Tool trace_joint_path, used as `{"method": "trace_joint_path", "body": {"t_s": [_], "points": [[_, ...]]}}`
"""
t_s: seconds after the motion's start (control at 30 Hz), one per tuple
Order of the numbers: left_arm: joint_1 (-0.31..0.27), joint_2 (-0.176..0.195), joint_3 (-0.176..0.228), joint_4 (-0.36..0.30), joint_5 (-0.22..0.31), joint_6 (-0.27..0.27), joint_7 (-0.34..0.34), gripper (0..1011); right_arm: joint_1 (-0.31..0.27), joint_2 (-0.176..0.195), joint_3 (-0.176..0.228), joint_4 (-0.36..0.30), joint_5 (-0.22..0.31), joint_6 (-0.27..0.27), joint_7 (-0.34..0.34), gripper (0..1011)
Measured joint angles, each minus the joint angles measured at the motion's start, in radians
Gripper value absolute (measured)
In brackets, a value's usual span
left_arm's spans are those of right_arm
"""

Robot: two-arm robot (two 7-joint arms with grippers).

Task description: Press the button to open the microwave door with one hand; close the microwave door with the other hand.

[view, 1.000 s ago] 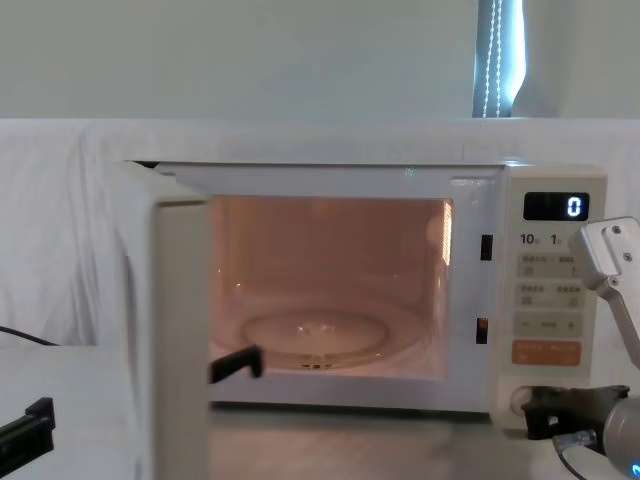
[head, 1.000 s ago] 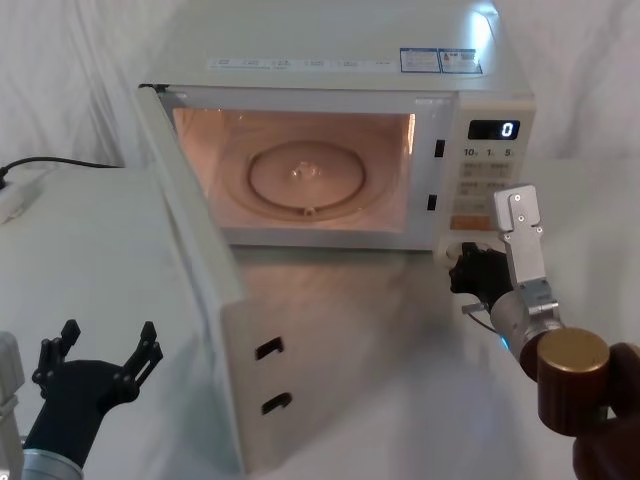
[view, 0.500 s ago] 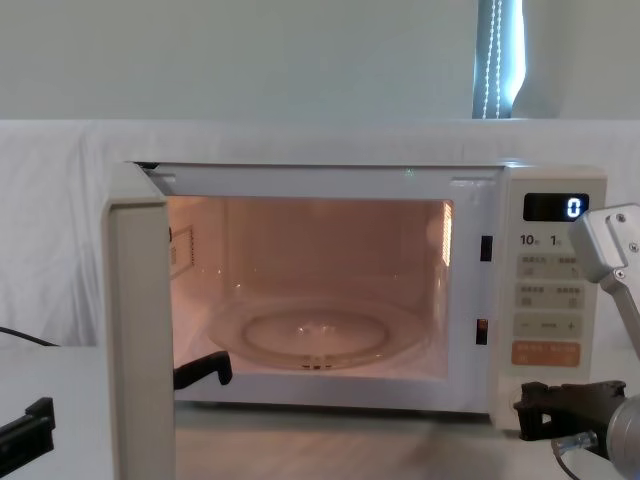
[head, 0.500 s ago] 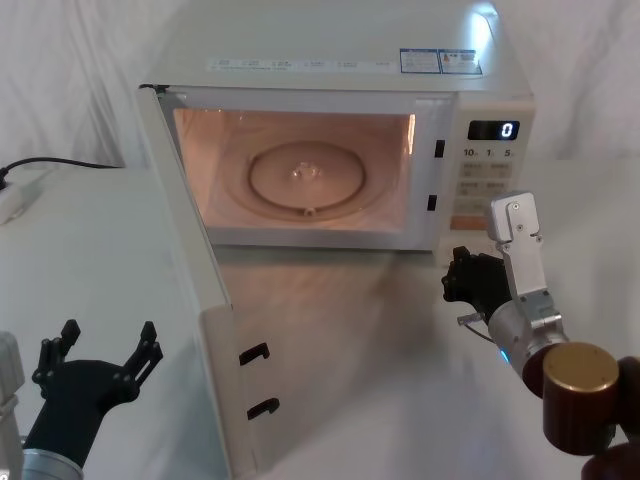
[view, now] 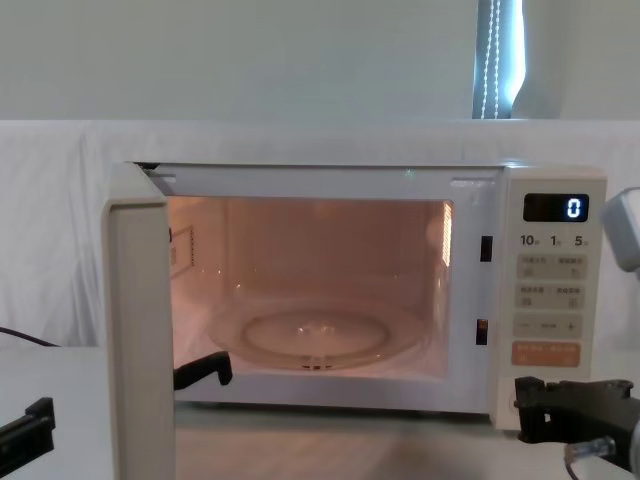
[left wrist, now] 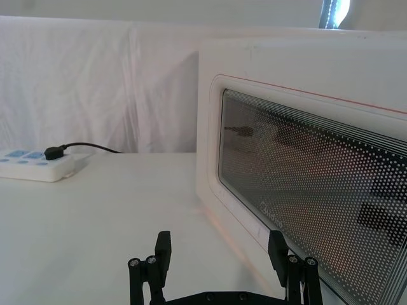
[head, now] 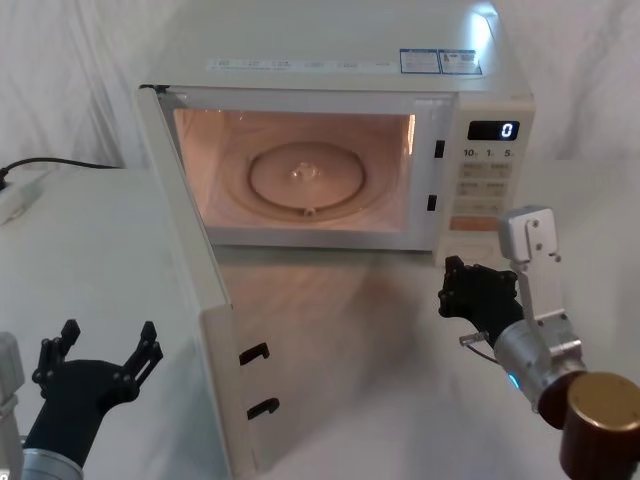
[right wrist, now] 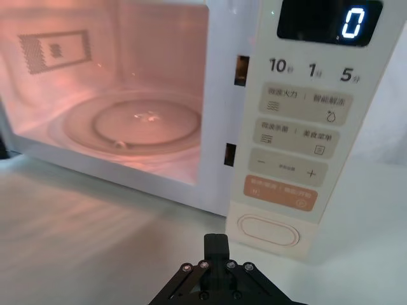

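Bare white table bearing the microwave and a power strip.

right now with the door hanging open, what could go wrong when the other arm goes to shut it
The left gripper sits low and open on the outer side of the microwave door, near its free edge; a push there may slip off.

A hard shove could slide the microwave back on the smooth table.

The right gripper hangs just in front of the button, apart from it; if it drifts forward, it might pop the door open again.
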Motion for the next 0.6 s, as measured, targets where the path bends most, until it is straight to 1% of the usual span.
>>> {"method": "trace_joint_path", "body": {"t_s": [0.1,0.17,0.2,0.27,0.3,0.37,0.43,0.5,0.53,0.6], "points": [[0.0,0.0,0.0,0.0,0.0,0.0,0.0,1001,-0.028,0.016,-0.004,-0.039,0.01,-0.006,0.008,17],[0.0,0.0,0.0,0.0,0.0,0.0,0.0,1001,-0.039,0.023,-0.004,-0.054,0.015,-0.011,0.01,59],[0.0,0.0,0.0,0.0,0.0,0.0,0.0,1001,-0.052,0.032,-0.003,-0.069,0.022,-0.019,0.012,96],[0.0,0.0,0.0,0.0,0.0,0.0,0.0,1001,-0.066,0.04,0.0,-0.082,0.029,-0.028,0.015,127],[0.0,0.0,0.0,0.0,0.0,0.0,0.0,1001,-0.077,0.048,0.004,-0.094,0.038,-0.038,0.018,173],[0.0,0.0,0.0,0.0,0.0,0.0,0.0,1001,-0.088,0.057,0.009,-0.105,0.046,-0.048,0.021,216],[0.0,0.0,0.0,0.0,0.0,0.0,0.0,1001,-0.1,0.069,0.014,-0.117,0.057,-0.062,0.024,290],[0.0,0.0,0.0,0.0,0.0,0.0,0.0,1001,-0.108,0.077,0.017,-0.125,0.062,-0.07,0.025,329],[0.0,0.0,0.0,0.0,0.0,0.0,0.0,1001,-0.115,0.084,0.02,-0.13,0.066,-0.078,0.025,386],[0.0,0.0,0.0,0.0,0.0,0.0,0.0,1001,-0.123,0.095,0.023,-0.134,0.071,-0.089,0.026,416]]}}
